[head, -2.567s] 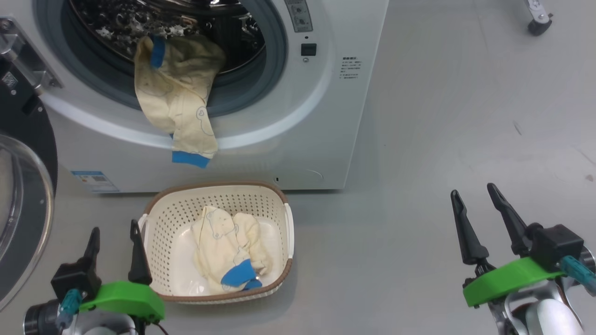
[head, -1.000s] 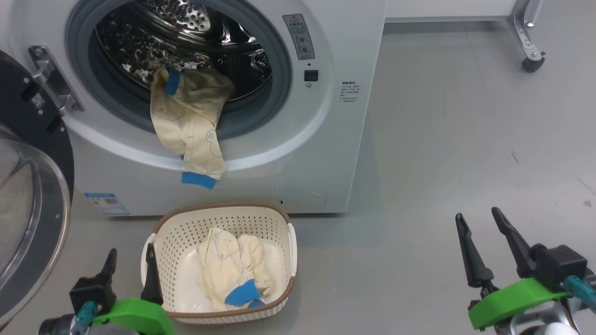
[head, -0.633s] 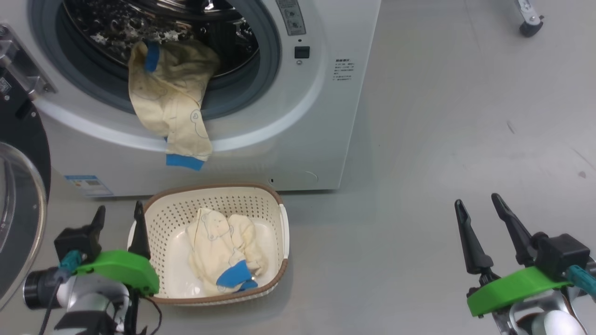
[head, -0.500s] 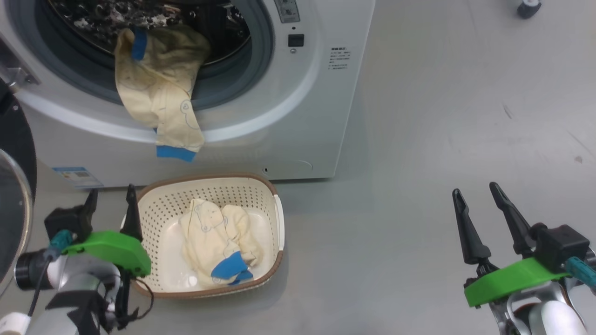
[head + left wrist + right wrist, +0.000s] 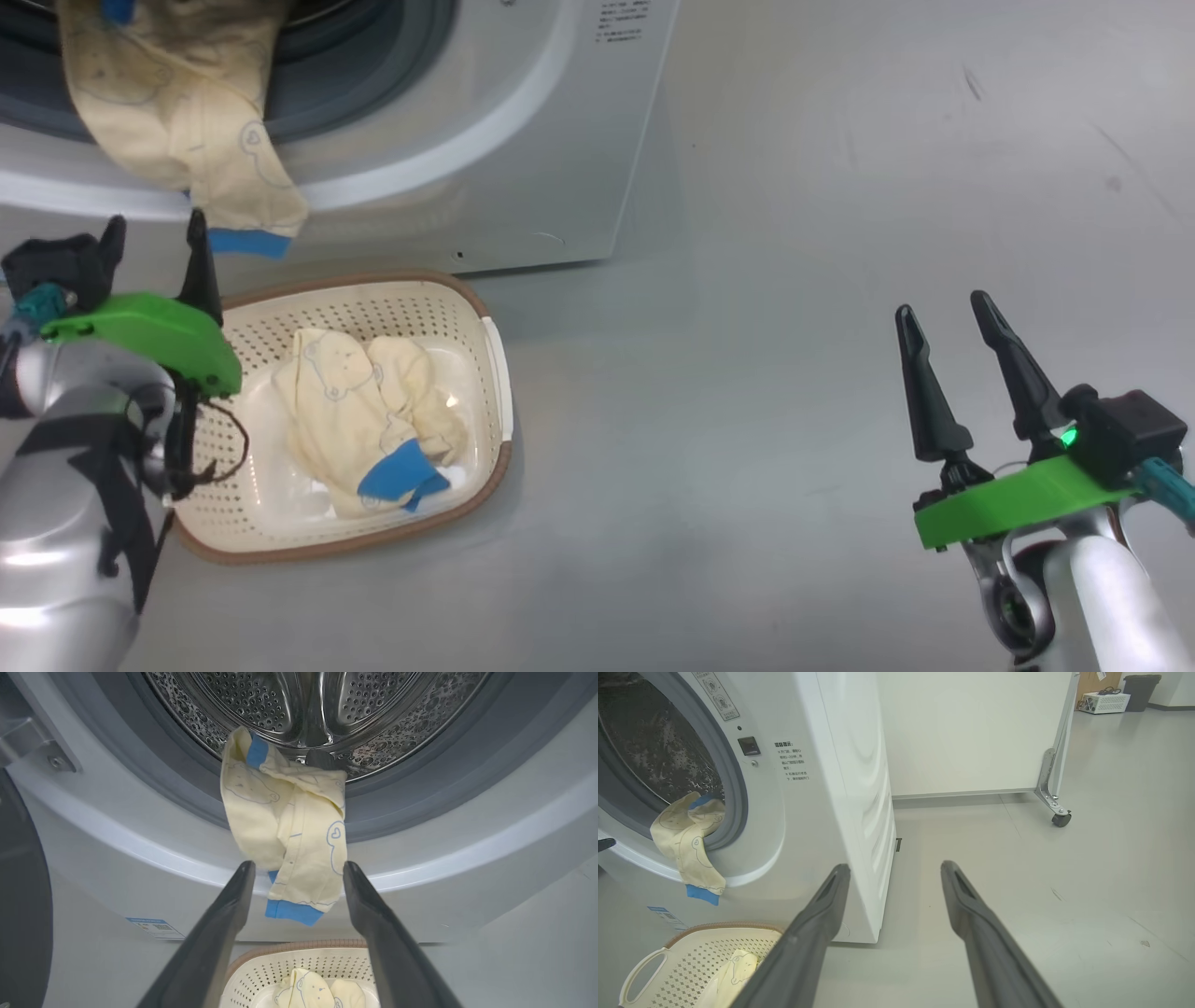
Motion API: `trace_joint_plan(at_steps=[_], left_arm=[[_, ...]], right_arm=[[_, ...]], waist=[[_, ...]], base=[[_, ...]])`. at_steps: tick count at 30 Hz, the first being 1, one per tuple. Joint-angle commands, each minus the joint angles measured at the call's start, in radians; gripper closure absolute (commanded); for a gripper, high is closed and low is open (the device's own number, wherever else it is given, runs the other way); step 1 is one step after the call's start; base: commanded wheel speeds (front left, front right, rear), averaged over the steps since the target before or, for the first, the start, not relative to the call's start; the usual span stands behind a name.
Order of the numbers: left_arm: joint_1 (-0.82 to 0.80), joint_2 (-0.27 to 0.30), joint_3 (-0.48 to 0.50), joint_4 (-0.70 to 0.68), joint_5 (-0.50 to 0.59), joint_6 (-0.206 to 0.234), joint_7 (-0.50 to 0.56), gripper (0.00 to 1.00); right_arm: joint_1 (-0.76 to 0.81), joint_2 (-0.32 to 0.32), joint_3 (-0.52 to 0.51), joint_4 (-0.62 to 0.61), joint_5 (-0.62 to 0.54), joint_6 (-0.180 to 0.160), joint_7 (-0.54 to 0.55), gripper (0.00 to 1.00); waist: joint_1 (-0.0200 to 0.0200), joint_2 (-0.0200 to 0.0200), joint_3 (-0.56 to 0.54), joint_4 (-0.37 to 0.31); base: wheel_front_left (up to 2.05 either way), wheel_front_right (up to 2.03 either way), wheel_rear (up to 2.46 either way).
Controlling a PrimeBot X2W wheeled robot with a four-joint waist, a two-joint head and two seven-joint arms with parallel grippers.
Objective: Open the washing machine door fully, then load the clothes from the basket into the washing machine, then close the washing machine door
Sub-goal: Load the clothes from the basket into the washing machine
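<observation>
Black, long-fingered left gripper (image 5: 155,224) on a bright green mount: jaws spread wide, holding nothing, raised above the left rim of the small cream perforated plastic basket (image 5: 425,303) with the brown woven-look edge, fingers pointing at the washer's front. Just beyond its right fingertip, the blue cuff (image 5: 245,243) of a pale cream-yellow garment with outlined bear drawings (image 5: 187,140), draped out of the drum mouth over the grey door seal (image 5: 420,779) and down the white front; near the gripper, no contact to be seen. Behind it, perforated steel drum (image 5: 299,704) of the big white front-loading washing machine (image 5: 523,140). At the far left of the left wrist view, glossy black rim of the round door (image 5: 18,905), swung open on its metal hinge (image 5: 37,742); blue sticker (image 5: 152,927) low on the machine's front. Below the gripper, basket standing on the grey floor (image 5: 794,280) right before the machine, holding a crumpled heap of more cream-yellow bear-print clothes (image 5: 355,411) with one bright blue piece (image 5: 397,471) on top. Off to the right, black-fingered right gripper (image 5: 942,306) on its own green mount, likewise wide open and empty, above the floor, well apart from basket and machine. Farther off in the right wrist view, white panel on a metal leg with a small black castor (image 5: 1061,820).
</observation>
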Motion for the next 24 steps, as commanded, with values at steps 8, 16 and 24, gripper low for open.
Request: trace_joint_plan(at_steps=[8, 16, 24], left_arm=[[-0.165, 0.090, 0.029, 0.107, 0.018, -0.033, 0.003, 0.00], [-0.258, 0.111, 0.023, 0.194, 0.026, -0.045, -0.001, 0.00], [-0.328, 0.108, 0.024, 0.283, 0.018, -0.050, -0.012, 0.00]], right_arm=[[-0.070, -0.010, 0.038, 0.003, 0.033, 0.004, -0.031, 0.00], [-0.098, -0.010, 0.053, 0.013, 0.051, 0.004, -0.036, 0.00], [-0.114, -0.010, 0.063, 0.003, 0.059, 0.004, -0.037, 0.00]], waist=[[-0.0003, 0.0000, 0.122, -0.084], [-0.0003, 0.0000, 0.185, -0.113], [-0.0003, 0.0000, 0.221, -0.126]], base=[[0.00, 0.00, 0.00], [0.00, 0.00, 0.00], [0.00, 0.00, 0.00]])
